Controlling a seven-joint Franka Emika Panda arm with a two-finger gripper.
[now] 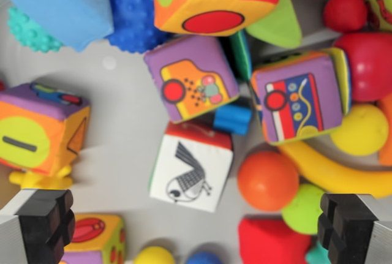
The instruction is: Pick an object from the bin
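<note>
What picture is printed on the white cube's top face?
A black line-drawn bird on the white cube, seen in the wrist view.

white bird-print cube [192, 174], orange ball [267, 180], yellow banana [340, 174]

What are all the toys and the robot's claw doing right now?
gripper: open, holding nothing, above the toys.
bird cube: lying free on the bin floor, bird face up.
orange ball: resting against the yellow banana.
purple cube: tilted, leaning on neighbours.
blue bumpy ball: partly under other toys.
</note>
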